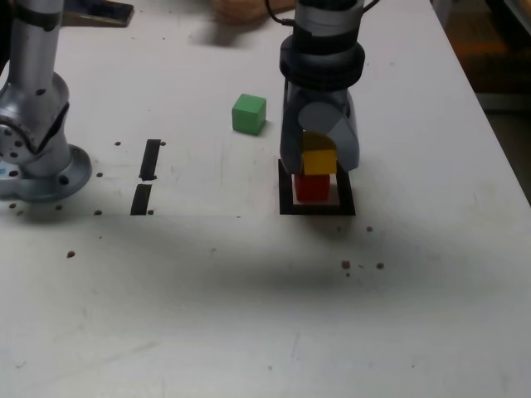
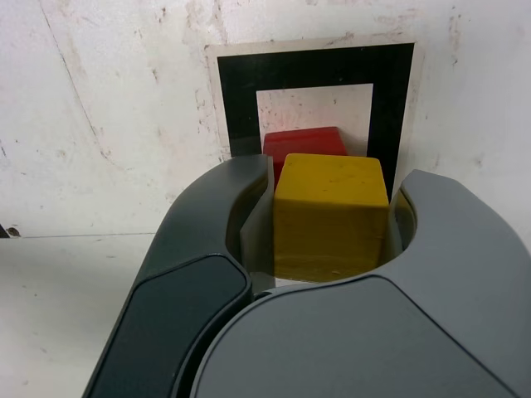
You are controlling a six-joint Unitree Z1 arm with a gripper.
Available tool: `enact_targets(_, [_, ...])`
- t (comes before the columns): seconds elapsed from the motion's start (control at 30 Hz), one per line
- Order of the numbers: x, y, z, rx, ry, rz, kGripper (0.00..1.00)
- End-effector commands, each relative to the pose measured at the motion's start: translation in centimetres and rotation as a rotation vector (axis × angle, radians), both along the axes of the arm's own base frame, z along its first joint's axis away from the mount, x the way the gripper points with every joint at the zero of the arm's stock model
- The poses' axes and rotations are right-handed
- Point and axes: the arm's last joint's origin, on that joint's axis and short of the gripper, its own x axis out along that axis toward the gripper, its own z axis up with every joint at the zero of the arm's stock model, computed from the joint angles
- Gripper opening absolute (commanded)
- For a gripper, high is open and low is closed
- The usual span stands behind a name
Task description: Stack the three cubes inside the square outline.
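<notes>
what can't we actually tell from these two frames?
- Whether the yellow cube rests on the red cube or hangs just above: neither view shows it clearly.
- Green cube: outside the wrist view.
- Square outline: near side hidden by the gripper in the wrist view.
- Blurred shape at the exterior view's top edge: cut off, unidentifiable.

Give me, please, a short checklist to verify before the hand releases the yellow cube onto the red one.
1. Hand shut on yellow cube: ok.
2. Red cube inside square outline: ok.
3. Yellow cube above red cube: ok in the exterior view.
4. Yellow cube resting fully on red, edges aligned: cannot tell.
5. Green cube free on the table, apart from the hand: ok.
</notes>
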Motion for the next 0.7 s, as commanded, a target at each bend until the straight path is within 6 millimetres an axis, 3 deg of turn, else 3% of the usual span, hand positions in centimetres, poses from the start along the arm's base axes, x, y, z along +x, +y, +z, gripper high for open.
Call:
enact_targets(0.0, [-0.1, -0.1, -0.1, -0.003, 0.004, -0.002, 0.31])
enact_targets(0.2, [-0.3, -0.2, 0.1, -0.015, 0.004, -0.011, 0.69])
enact_targets(0.3, [-0.4, -0.2, 0.2, -0.025, 0.005, -0.025, 0.81])
enact_targets(0.4, [-0.6, -0.3, 0.4, -0.033, 0.006, -0.038, 0.87])
enact_targets(0.67, [-1.1, -0.8, 2.0, -0.016, -0.017, -0.058, 0.91])
